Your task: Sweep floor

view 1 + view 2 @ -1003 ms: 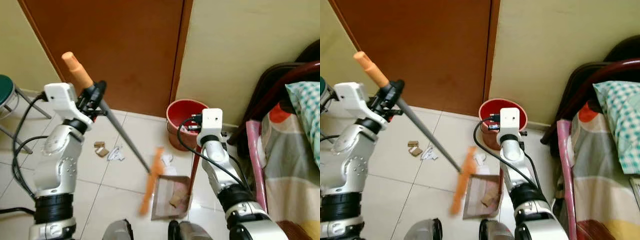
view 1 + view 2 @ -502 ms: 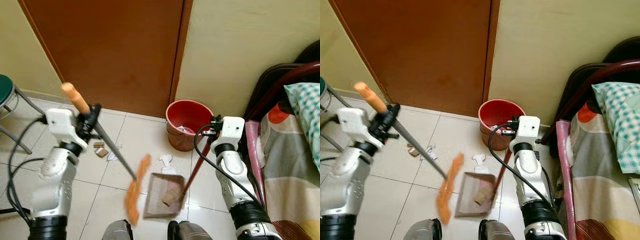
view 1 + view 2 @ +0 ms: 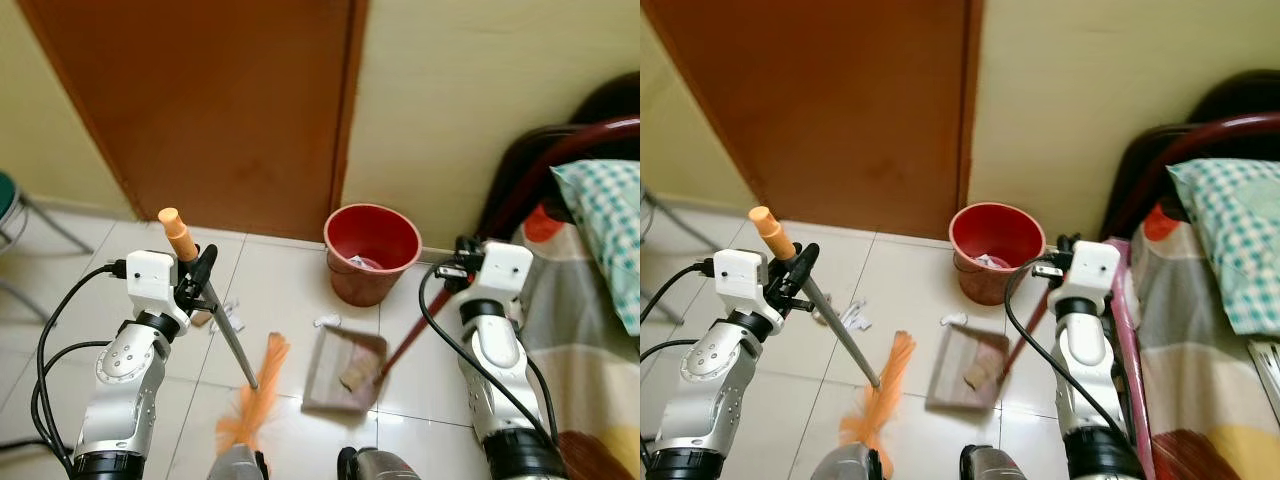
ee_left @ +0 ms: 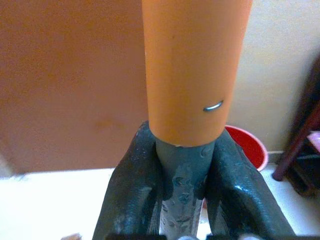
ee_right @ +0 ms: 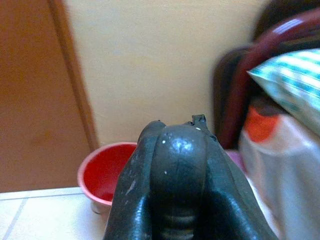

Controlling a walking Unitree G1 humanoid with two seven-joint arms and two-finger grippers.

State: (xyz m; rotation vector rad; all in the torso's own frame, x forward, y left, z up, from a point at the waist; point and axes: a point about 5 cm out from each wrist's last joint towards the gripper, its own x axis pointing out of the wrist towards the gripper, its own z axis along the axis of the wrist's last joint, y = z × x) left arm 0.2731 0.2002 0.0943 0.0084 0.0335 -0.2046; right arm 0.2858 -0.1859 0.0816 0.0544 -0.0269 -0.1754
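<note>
Nearest the robot, the orange bristles of the broom are seen blurred above the pale tiled floor, just left of the dustpan. The broom's grey shaft slants up to the left gripper, whose two black fingers are clamped around the shaft just below the orange grip. The dustpan is laid flat on the tiles between the two arms, with a small scrap of debris held inside it near its right edge. Its dark red handle rises on a slant to the right gripper, and the rounded dark handle end is pinched between that gripper's fingers. Just beyond the dustpan's far edge a small white paper scrap is left on the floor, and more litter is scattered beside the broom shaft. Farther back a red bucket is stood against the cream wall, with some waste visible inside. A brown door is set to its left, and a bed with a checked pillow is placed at the right.
</note>
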